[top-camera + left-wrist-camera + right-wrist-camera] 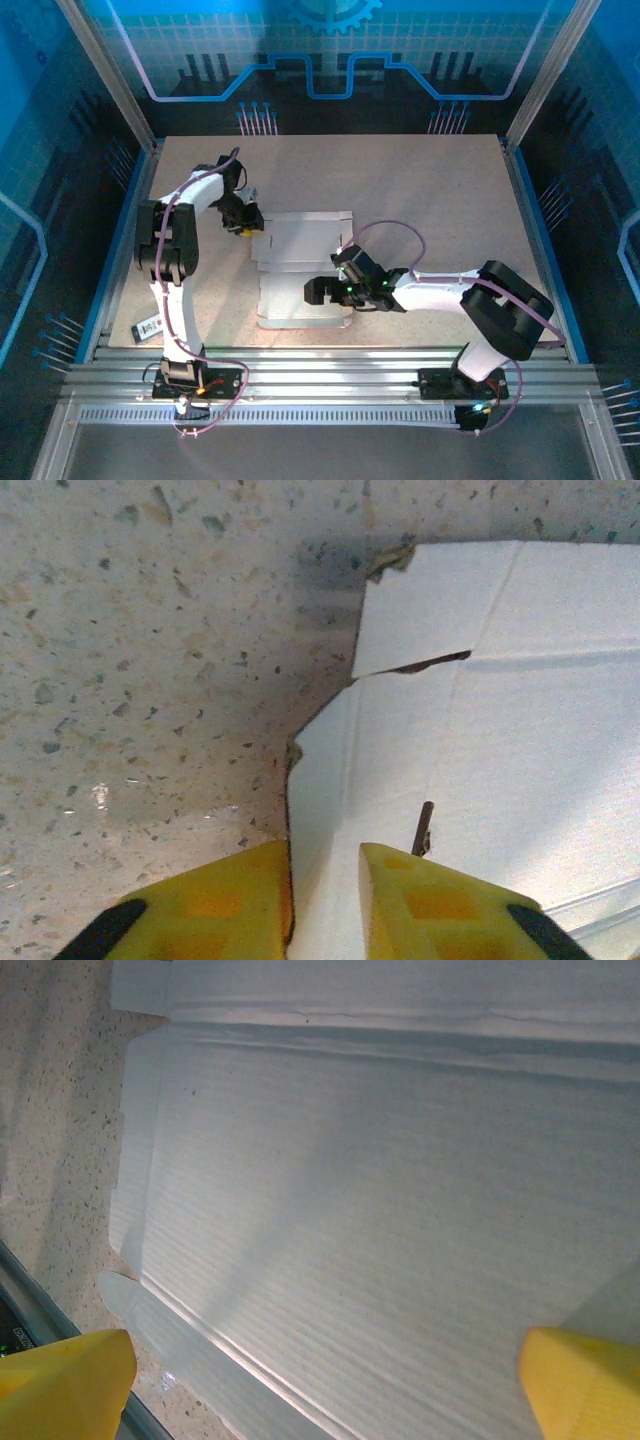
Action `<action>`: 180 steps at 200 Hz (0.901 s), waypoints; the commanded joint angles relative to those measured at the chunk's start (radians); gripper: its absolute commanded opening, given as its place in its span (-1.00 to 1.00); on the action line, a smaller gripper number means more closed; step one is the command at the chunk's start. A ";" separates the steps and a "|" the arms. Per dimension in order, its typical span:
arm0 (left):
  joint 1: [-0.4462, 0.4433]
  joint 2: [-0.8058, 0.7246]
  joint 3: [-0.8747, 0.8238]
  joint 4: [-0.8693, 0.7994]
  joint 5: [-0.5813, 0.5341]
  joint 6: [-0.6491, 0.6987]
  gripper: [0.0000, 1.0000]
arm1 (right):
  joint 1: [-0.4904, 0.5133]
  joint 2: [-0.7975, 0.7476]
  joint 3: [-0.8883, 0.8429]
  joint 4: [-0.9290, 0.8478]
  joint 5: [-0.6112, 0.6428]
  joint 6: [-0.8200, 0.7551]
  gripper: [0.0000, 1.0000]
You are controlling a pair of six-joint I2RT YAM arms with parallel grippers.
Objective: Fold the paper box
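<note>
The paper box [300,245] lies as a flat flapped sheet, whitish face up, in the middle of the table. My left gripper [243,225] is at the sheet's left edge. In the left wrist view its yellow fingers [440,905] stand close together around a side flap of the paper box [520,730]. The flap is tilted up against the left finger and a narrow gap remains, so the left gripper [325,855] is not pinched on it. My right gripper [330,280] hovers wide open over the sheet's near panel. Under the right gripper [325,1385] the paper box [350,1210] spans the space between its fingers.
A small black-and-white item [148,326] lies on the table [430,190] at the near left, beside the left arm's base. Metal rails [330,365] run along the near edge. Blue walls and posts enclose the table.
</note>
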 commanded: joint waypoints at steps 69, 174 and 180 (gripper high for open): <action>0.000 -0.157 -0.114 0.043 0.083 -0.070 -0.57 | -0.002 -0.075 0.018 -0.164 0.075 -0.061 1.00; -0.094 -0.472 -0.460 0.173 0.056 -0.288 0.39 | 0.000 -0.148 -0.002 -0.223 0.047 -0.129 1.00; -0.107 -0.487 -0.476 0.186 0.053 -0.298 0.39 | 0.000 -0.142 -0.003 -0.222 0.044 -0.131 1.00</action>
